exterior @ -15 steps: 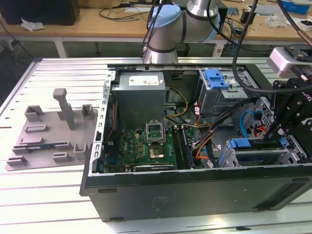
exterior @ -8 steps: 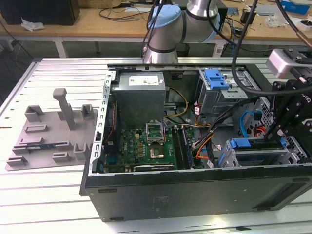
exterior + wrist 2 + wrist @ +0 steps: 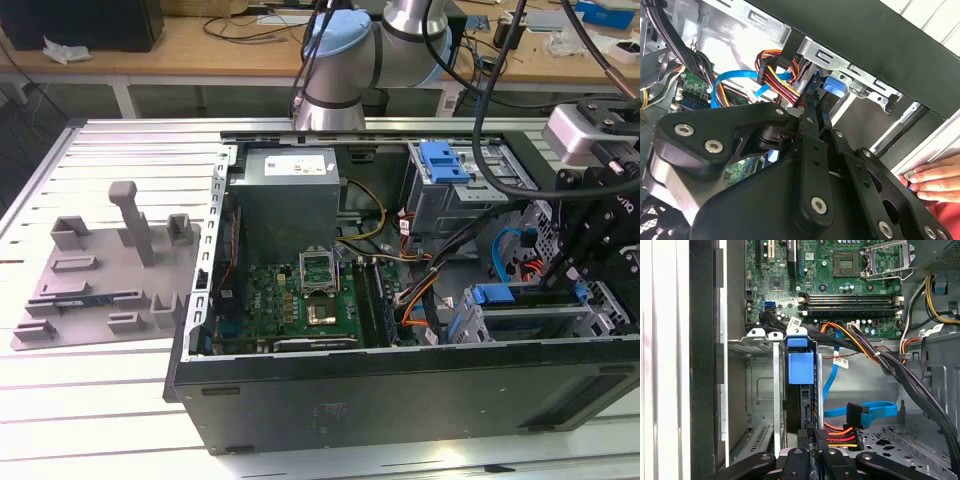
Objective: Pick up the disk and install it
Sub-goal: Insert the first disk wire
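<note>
The disk (image 3: 800, 365) stands on edge in a slot of the grey metal drive cage (image 3: 760, 340) inside the open computer case (image 3: 400, 390). Its blue carrier frame faces the motherboard. In the exterior view the blue frame of the disk (image 3: 493, 295) sits low at the case's right end. My gripper (image 3: 815, 437) reaches down onto the disk's near edge, its fingers drawn close together on it. In the second wrist view the black linkages of the gripper (image 3: 815, 107) converge just short of the disk's blue tab (image 3: 832, 86). In the exterior view the gripper (image 3: 575, 285) hangs over that cage.
Orange, red and black power leads (image 3: 840, 437) and a blue data cable (image 3: 865, 412) lie right beside the disk. A person's hand (image 3: 935, 180) is beyond the case's end. A power-supply box (image 3: 290, 190), a motherboard (image 3: 300, 295) and a second cage with a blue latch (image 3: 445, 165) fill the case. A grey fixture (image 3: 110, 270) lies to the exterior view's left.
</note>
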